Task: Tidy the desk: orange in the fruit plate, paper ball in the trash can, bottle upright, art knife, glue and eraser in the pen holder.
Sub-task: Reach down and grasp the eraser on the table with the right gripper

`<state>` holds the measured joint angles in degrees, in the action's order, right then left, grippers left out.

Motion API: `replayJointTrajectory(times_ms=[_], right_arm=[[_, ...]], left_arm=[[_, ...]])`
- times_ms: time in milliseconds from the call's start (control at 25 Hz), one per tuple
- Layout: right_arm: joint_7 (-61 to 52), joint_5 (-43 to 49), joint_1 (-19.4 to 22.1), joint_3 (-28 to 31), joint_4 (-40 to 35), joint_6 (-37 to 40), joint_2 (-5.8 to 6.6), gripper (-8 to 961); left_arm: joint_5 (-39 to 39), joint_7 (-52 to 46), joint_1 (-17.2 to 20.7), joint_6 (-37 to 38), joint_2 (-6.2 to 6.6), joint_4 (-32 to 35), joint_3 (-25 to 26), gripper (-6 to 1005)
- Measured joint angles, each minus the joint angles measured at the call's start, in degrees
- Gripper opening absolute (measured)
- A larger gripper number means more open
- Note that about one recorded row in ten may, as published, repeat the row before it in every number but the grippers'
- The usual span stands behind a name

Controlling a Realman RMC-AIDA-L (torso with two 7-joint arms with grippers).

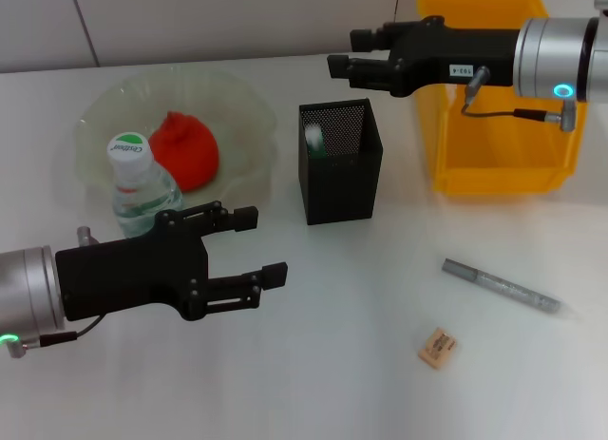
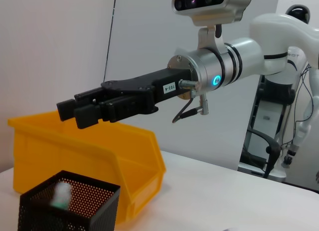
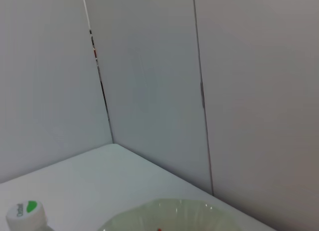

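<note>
Left pincer (image 1: 249, 245), fingers spread and empty, hovers near the tabletop's (image 1: 313, 364) front-left edge, beside the upright bottle (image 1: 138, 188). Right pincer (image 1: 344, 62), partly open and empty, hangs between pen holder (image 1: 340, 164) and trash can (image 1: 499, 164). The orange (image 1: 185, 150) sits in the fruit plate (image 1: 237, 107). Glue (image 1: 503, 288) and eraser (image 1: 437, 348) lie toward the front-right corner.

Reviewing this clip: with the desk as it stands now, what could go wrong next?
The open left tool hangs close by the upright bottle; a sideways sweep might topple it. The glue and eraser lie flat on the desk, so either may slip on pickup. The pen holder already holds the art knife, narrowing the opening.
</note>
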<state>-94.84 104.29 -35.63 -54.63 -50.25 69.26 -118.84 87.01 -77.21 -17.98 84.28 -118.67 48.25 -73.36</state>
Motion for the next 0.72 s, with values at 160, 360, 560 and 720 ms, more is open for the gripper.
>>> replayJointTrajectory(times_ms=[160,360,560,720], right_arm=[[-4.76,4.8,0.65,-0.49,-4.96,0.78,-0.04,440],[-9.11,7.91,2.43,-1.26,-11.21,4.17,-0.18,565],[-19.46,13.64,3.98,-1.98,-20.75,11.1,-0.18,724],[-29.19,20.34,5.58,-5.9,-30.01,15.47,-0.17,753]], left_arm=[[0.0,0.25,-0.11,-0.03,0.02,-0.25,0.18,792],[0.01,1.38,-0.85,-0.09,0.1,-1.94,0.41,792],[0.01,1.42,-0.99,-0.09,0.06,-2.12,0.42,792],[0.01,1.44,-1.0,-0.07,0.03,-2.12,0.38,792]])
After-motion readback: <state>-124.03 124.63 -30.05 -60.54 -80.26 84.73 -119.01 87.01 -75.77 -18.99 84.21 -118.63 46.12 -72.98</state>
